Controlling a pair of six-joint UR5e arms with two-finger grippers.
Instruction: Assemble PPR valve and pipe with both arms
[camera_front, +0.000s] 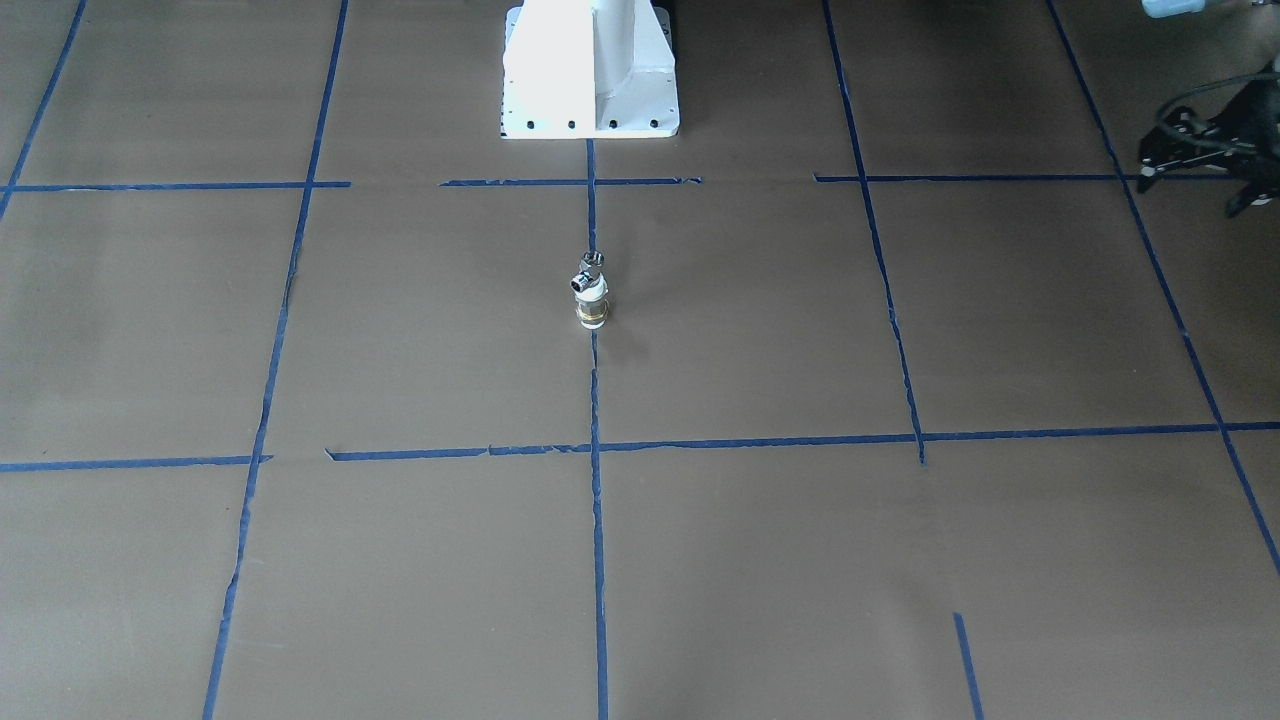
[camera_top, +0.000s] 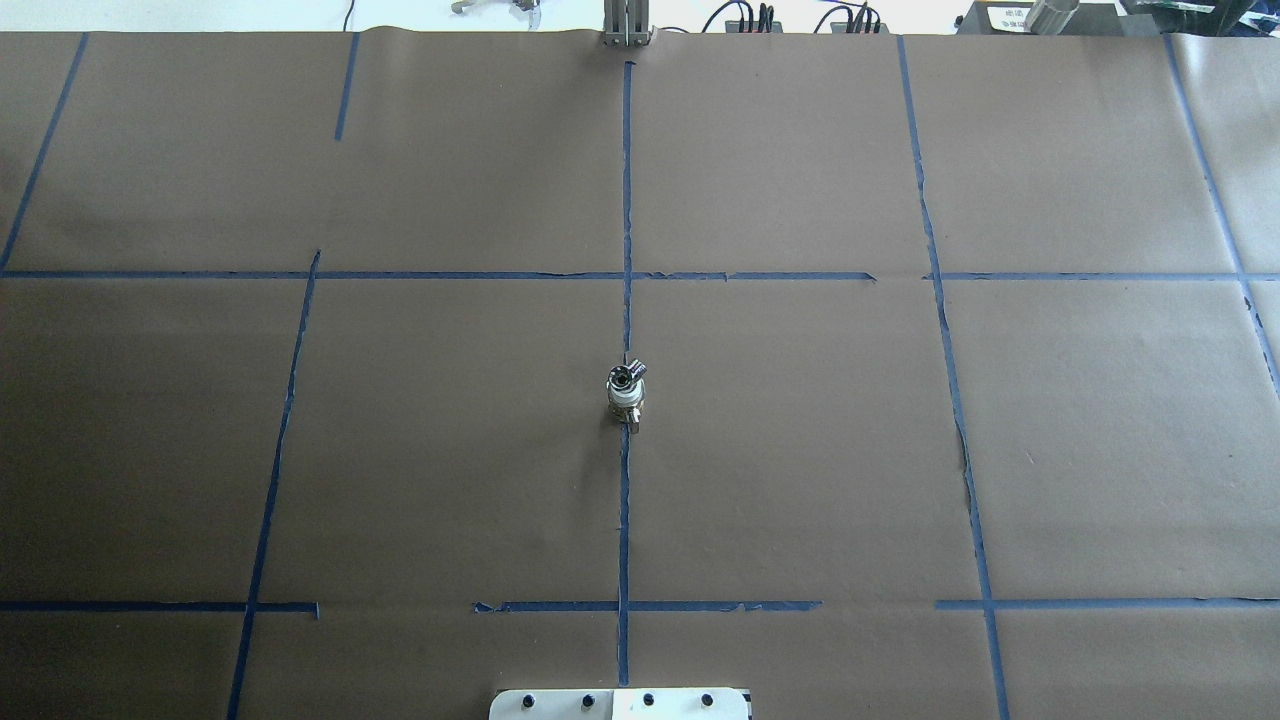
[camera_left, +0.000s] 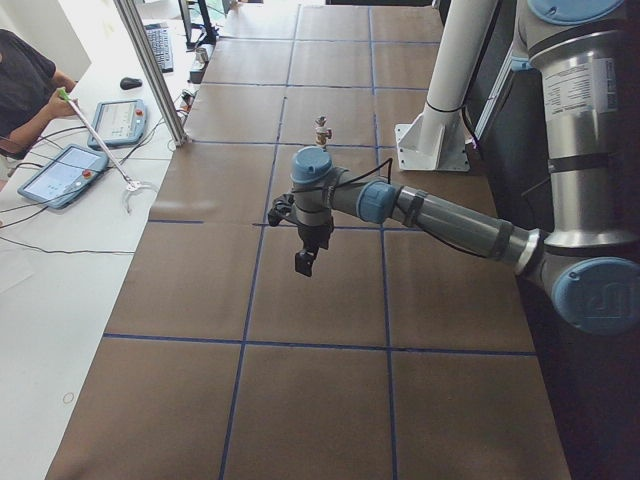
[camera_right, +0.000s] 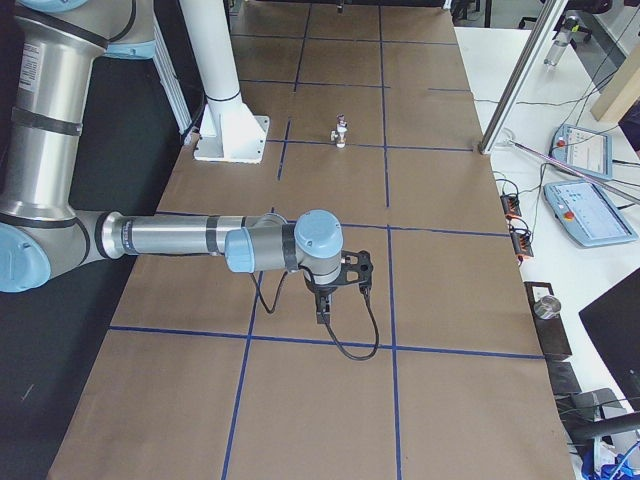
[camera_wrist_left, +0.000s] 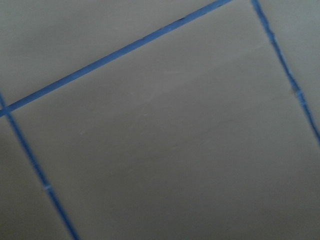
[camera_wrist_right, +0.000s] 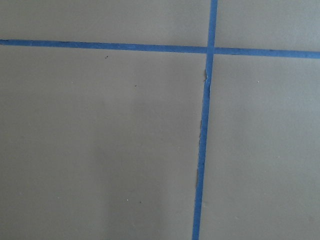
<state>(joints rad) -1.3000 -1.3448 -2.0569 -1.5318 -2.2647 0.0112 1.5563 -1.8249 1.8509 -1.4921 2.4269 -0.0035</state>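
Observation:
The valve and pipe piece (camera_front: 591, 290) stands upright on the centre blue tape line: chrome valve on top, white pipe section, brass end at the bottom. It also shows in the overhead view (camera_top: 626, 393) and both side views (camera_left: 321, 131) (camera_right: 341, 131). My left gripper (camera_left: 305, 262) hangs above the paper, far from the piece; its dark body shows cut off at the front view's right edge (camera_front: 1200, 150). My right gripper (camera_right: 322, 305) hangs above the paper at the other end. Both are open. Both wrist views show only paper and tape.
The white robot base (camera_front: 590, 70) stands at the table's robot side. A metal post (camera_left: 150, 70) rises at the far edge. A seated operator (camera_left: 25, 85) and teach pendants (camera_right: 580, 205) are beside the table. Brown paper with blue tape lines (camera_top: 626, 200) covers the table.

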